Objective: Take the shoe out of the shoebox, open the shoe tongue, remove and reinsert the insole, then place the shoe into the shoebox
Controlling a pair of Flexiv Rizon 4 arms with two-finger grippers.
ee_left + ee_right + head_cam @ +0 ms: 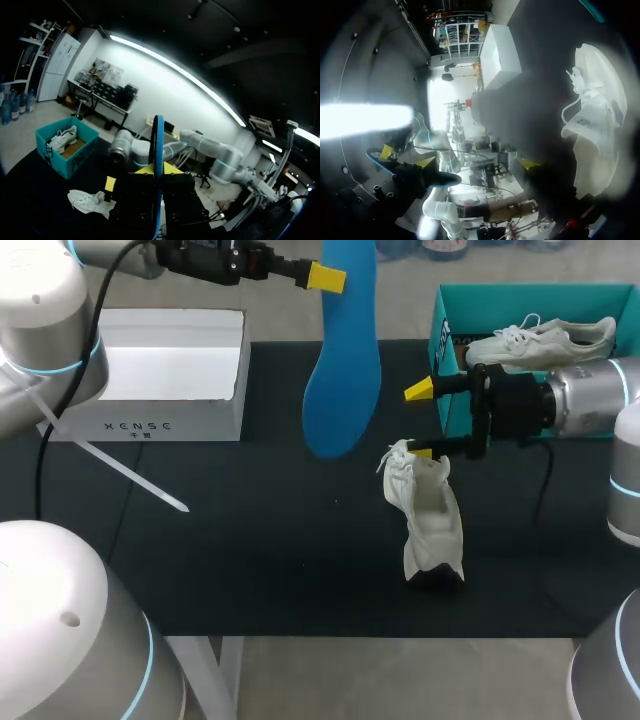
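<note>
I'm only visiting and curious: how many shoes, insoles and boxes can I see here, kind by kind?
Shoes: 2, a loose white shoe and a second shoe in the teal shoebox
Insoles: 1, the blue insole
Boxes: 2, the teal shoebox and a white box
Total: 5

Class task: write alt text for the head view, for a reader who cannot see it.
The left gripper holds a blue insole up above the black table. The open right gripper has one finger at a white shoe lying sole down mid-table; a teal shoebox behind holds a second shoe.
</note>
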